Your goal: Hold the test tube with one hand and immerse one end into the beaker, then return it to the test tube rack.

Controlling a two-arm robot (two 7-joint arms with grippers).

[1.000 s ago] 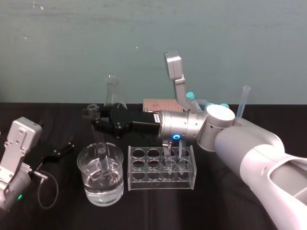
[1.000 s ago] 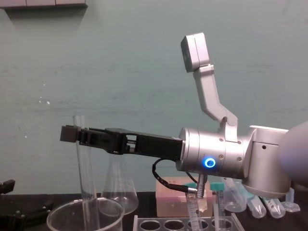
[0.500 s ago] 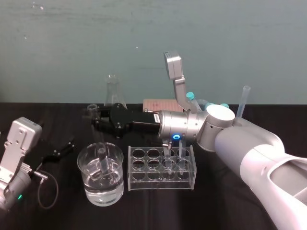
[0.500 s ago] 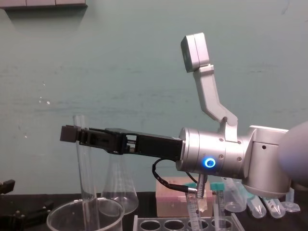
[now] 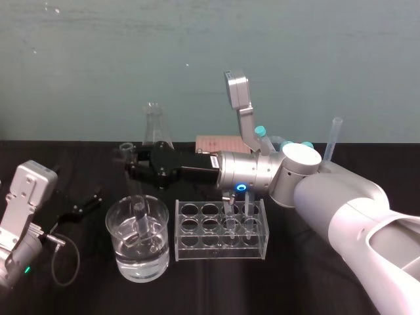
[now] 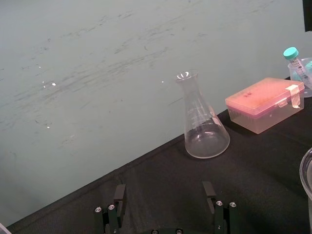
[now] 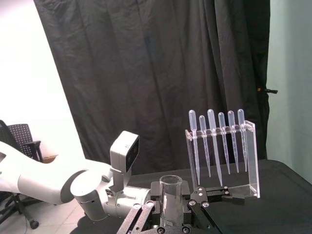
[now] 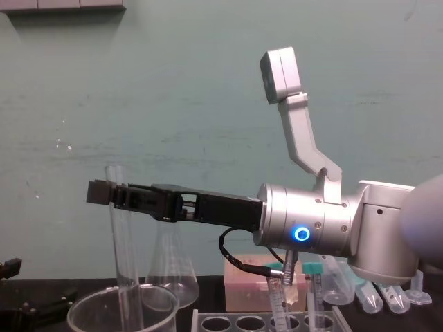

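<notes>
Head view: vs half a sec ago, almost no change. R gripper (image 5: 134, 165) stays clamped on the test tube (image 5: 140, 216) near its top. Tube stays upright w/ its bottom end down in the beaker (image 5: 121, 259). The L gripper (image 5: 81, 209) has stayed put too; it sits low, L of the beaker and apart from it. Beaker holds clear liquid, approx the lower half, and the tube's tip is under the surface. Test tube rack (image 5: 197, 237) stands just R of the beaker, w/ two small tubes (image 5: 230, 213) in its R-hand holes.

Chest view: same as before. Tube runs straight down past the beaker rim, and the jaws pinch it well above the rim. Flask (image 8: 171, 277) is behind, pink box (image 8: 242, 290) R of it.

L wrist view: you see the L jaws standing wide apart w/ nothing between them. Flask & pink box sit farther back on the table.

R wrist view: tube's open mouth pokes up between the R fingers (image 7: 146, 214), which press on both sides. Pipette stand (image 7: 222, 146) w/ six pipettes is behind.
</notes>
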